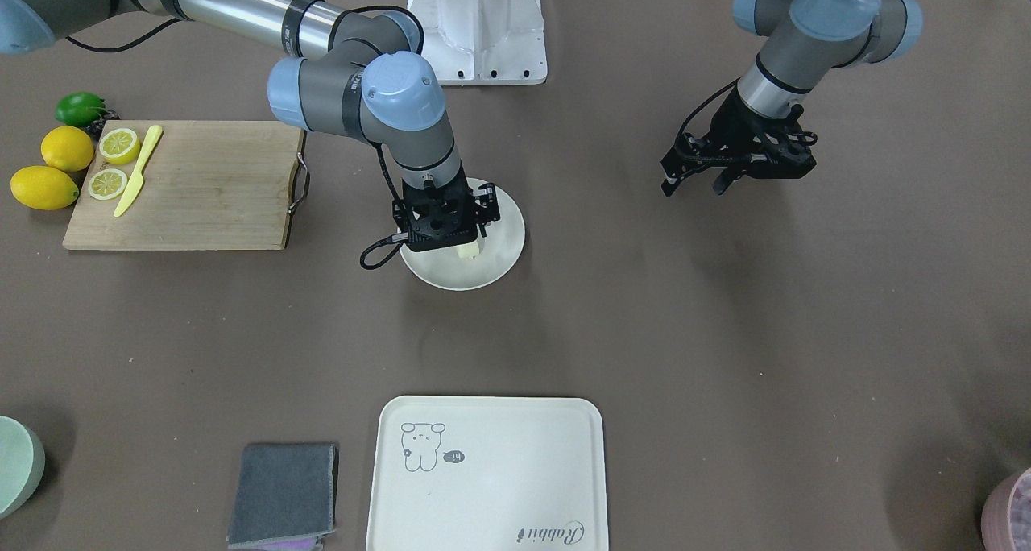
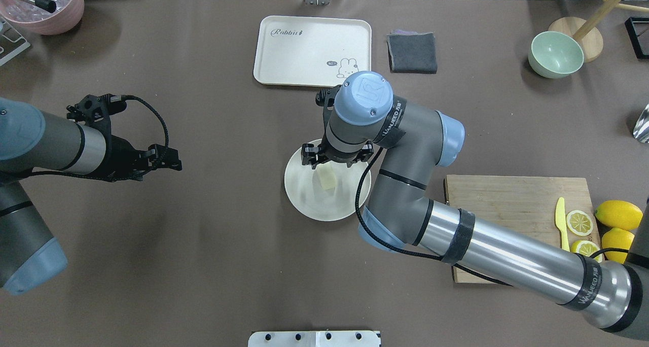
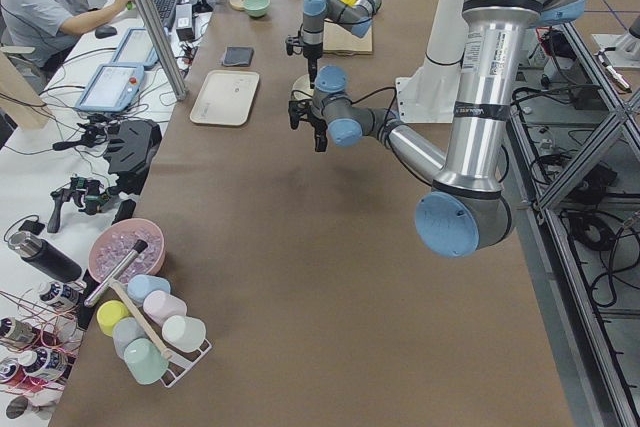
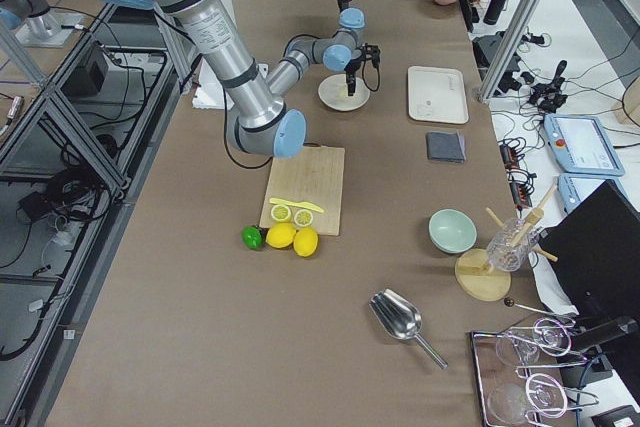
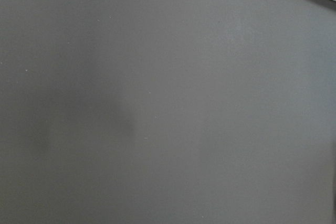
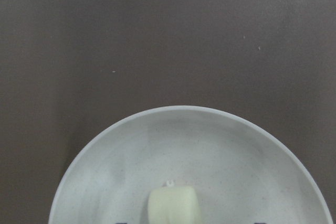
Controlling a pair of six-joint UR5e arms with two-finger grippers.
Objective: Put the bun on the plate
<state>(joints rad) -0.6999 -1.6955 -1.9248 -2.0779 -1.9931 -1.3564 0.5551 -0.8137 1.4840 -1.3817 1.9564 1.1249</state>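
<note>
The bun (image 2: 327,178), a small pale cream lump, lies on the round cream-white plate (image 2: 304,200) in the middle of the table. The right wrist view has the bun (image 6: 173,205) low in the plate (image 6: 105,156), with dark fingertips just showing far apart on either side of it. My right gripper (image 2: 332,165) hangs straight over the bun, open and not touching its sides. In the front view the bun (image 1: 469,250) peeks out under that gripper (image 1: 451,241). My left gripper (image 1: 697,187) is off to the side over bare table, open and holding nothing.
A wooden cutting board (image 1: 201,184) carries lemon halves (image 1: 118,145) and a yellow knife (image 1: 138,170), with whole lemons (image 1: 67,148) and a lime (image 1: 80,108) beside it. A rabbit-print tray (image 1: 483,470), grey cloth (image 1: 282,493), green bowl (image 2: 555,54) and pink bowl (image 2: 45,7) line the far edge.
</note>
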